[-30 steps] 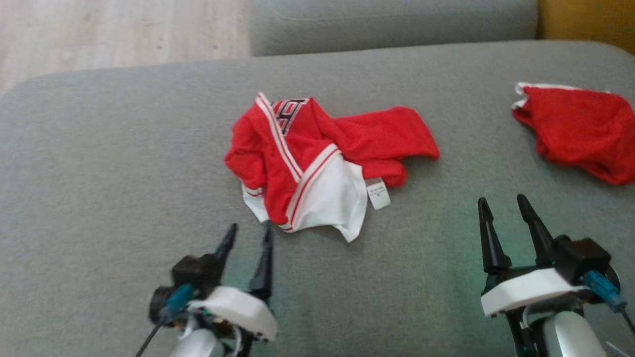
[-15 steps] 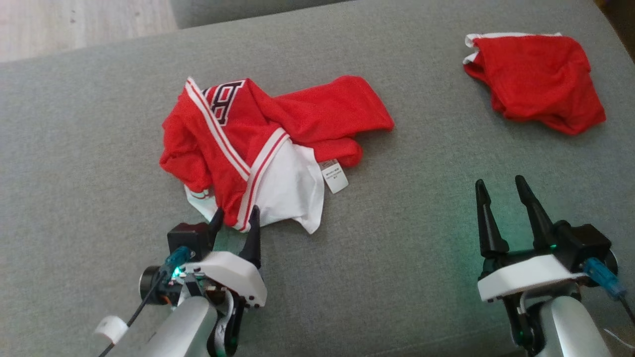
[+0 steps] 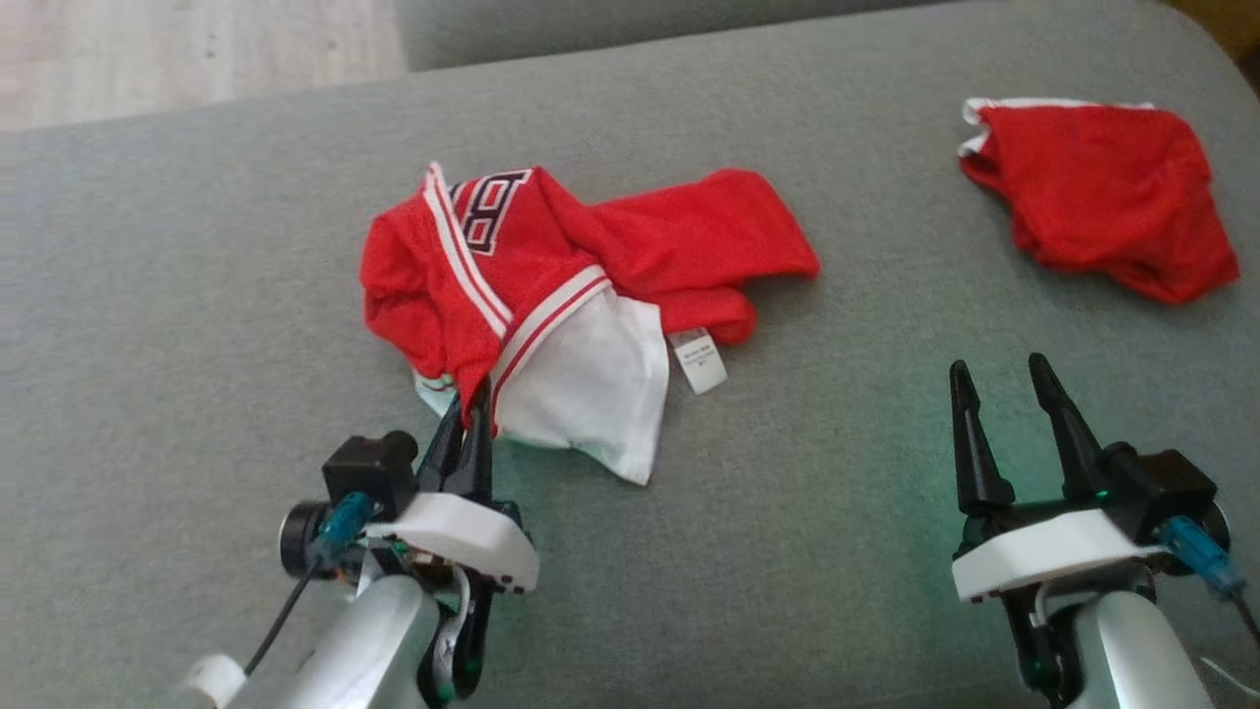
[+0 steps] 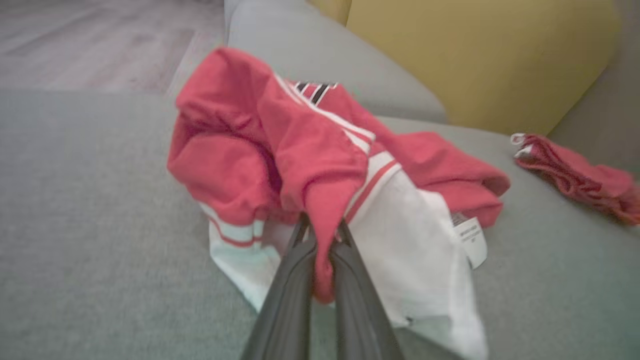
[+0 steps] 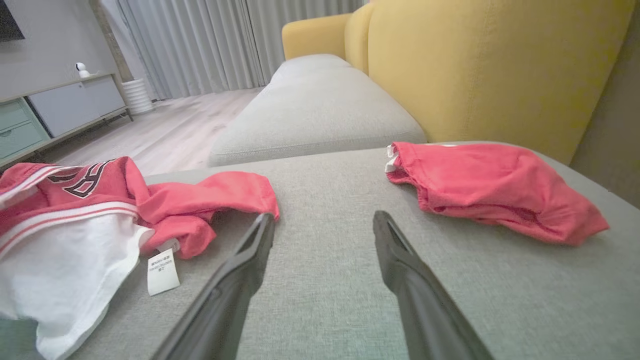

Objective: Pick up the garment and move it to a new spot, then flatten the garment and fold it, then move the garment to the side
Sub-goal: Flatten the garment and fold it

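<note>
On the grey sofa seat, near its middle, the jersey lies crumpled, red mesh bunched over a white panel, its label flipped out on the right. My left tool is pressed together on the jersey's near edge. In the left wrist view a tongue of red cloth runs down between the two fingers, so I read it as a real pinch, not a miss. I take that edge because it is the closest one to the arm, and lifting from an edge should let the rest hang free. Most of the heap rests on the seat.

My right tool hovers spread, well apart from the jersey and holding nothing. I judge it is placed there to avoid snagging the cloth and to be on hand for the flattening. A second red piece sits at the far right, apart, and I take it as not my concern.

The pick-up is only starting, by my reading. I hold just one thin fold, so it could slip out once the weight comes on.
</note>
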### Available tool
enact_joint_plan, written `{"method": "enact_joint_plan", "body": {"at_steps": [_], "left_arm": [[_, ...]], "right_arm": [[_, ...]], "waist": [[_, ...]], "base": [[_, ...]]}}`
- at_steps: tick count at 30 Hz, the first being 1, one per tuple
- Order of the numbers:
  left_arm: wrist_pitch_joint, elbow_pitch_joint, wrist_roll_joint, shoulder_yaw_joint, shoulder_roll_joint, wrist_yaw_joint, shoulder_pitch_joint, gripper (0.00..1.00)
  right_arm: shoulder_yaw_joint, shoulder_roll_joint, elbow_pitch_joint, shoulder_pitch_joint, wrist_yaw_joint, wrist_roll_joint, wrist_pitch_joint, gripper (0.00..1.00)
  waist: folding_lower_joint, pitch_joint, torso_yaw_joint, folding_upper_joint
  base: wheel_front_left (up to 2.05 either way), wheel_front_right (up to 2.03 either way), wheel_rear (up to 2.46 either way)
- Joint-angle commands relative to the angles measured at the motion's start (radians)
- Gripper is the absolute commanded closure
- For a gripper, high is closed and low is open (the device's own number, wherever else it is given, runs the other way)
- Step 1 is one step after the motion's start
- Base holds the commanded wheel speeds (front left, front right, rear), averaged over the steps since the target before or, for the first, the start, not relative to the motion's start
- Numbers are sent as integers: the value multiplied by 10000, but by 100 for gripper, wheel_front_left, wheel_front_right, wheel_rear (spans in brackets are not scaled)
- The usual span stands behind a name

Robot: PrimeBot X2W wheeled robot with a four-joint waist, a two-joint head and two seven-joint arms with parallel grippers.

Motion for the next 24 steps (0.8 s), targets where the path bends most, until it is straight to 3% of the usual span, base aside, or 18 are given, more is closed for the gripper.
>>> {"method": "enact_joint_plan", "body": {"at_steps": [1, 6, 15, 24], "left_arm": [[-210, -552, 121, 304, 175, 40, -120, 100], [-444, -1932, 165, 792, 769, 451, 261, 100], [163, -3619, -291, 2496, 2647, 1370, 1523, 100], [962, -2940, -832, 3227, 3603, 1432, 1980, 100]], "right_arm": [[197, -51, -259, -131, -7, -19, -67, 0], [24, -51, -237, 99, -7, -47, 2, 0], [-61, -51, -424, 253, -7, -51, 156, 0], [-57, -51, -512, 119, -7, -153, 224, 0]], "waist": [[0, -275, 301, 0], [0, -725, 835, 0], [0, -889, 1224, 0], [0, -389, 967, 0]], "base": [[0, 0, 0], [0, 0, 0], [0, 0, 0], [0, 0, 0]]}}
